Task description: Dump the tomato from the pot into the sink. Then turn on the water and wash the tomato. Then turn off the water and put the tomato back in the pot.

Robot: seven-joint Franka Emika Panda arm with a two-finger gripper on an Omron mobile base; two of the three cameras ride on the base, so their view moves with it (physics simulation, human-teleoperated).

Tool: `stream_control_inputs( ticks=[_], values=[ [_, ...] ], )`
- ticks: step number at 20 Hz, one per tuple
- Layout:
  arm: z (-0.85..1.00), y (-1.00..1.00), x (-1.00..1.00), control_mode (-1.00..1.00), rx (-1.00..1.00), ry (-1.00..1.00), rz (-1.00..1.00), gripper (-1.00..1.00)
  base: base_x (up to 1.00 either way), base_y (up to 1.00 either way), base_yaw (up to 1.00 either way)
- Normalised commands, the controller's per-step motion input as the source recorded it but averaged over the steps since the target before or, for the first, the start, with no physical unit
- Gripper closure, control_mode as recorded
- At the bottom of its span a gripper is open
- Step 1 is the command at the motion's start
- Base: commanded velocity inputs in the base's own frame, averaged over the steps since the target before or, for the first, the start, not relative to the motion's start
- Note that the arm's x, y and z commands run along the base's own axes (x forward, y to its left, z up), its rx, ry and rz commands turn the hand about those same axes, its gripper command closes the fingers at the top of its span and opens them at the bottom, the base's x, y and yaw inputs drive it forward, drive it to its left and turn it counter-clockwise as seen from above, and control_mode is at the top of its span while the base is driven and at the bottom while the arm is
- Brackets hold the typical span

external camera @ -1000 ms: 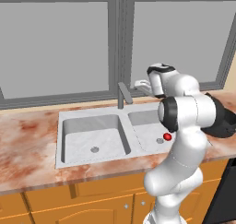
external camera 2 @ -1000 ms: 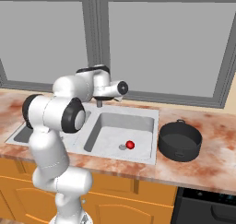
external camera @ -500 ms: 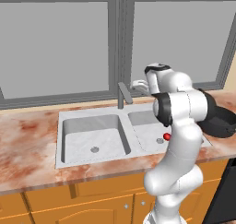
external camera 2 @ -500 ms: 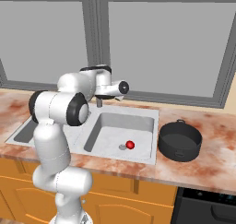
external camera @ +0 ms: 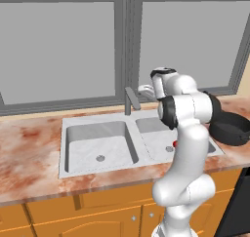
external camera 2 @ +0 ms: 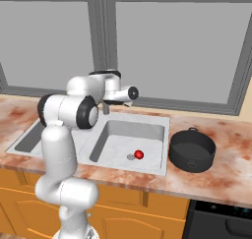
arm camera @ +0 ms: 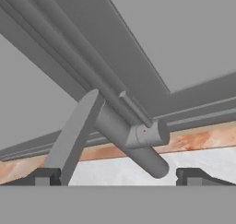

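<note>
I see the tomato (external camera 2: 139,154), a small glossy red ball, lying on the floor of the right basin of the sink (external camera 2: 156,123) just beside the round drain, while the squat black pot (external camera 2: 192,149) stands upright on the marbled tabletop (external camera 2: 231,179) just to the right of the sink. My gripper (arm camera: 117,174) is up at the grey faucet (arm camera: 124,131) behind the basins, its fingers spread as wide as they go and holding nothing, with the faucet's base and side handle right in front of them.
</note>
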Motion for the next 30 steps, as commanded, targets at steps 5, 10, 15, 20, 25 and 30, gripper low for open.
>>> stream_control_inputs(
  ticks=[5, 10, 15, 20, 25, 30],
  values=[
    [-0.15, 0.02, 0.35, -1.0, 0.0, 0.0, 0.01, -1.0, 0.0, 0.0, 0.0],
    [-0.14, 0.0, 0.33, -1.0, 0.0, 0.0, 0.01, -1.0, 0.0, 0.0, 0.0],
    [-0.17, 0.0, 0.32, -1.0, 0.0, 0.0, 0.01, -1.0, 0.0, 0.0, 0.0],
    [-0.16, 0.0, 0.31, -1.0, 0.0, 0.0, 0.01, -1.0, 0.0, 0.0, 0.0],
    [-0.11, 0.0, 0.3, -1.0, 0.0, 0.0, 0.01, -1.0, 0.0, 0.0, 0.0],
    [-0.11, 0.0, 0.25, -1.0, 0.0, 0.0, 0.01, -1.0, 0.0, 0.0, 0.0]
  ],
)
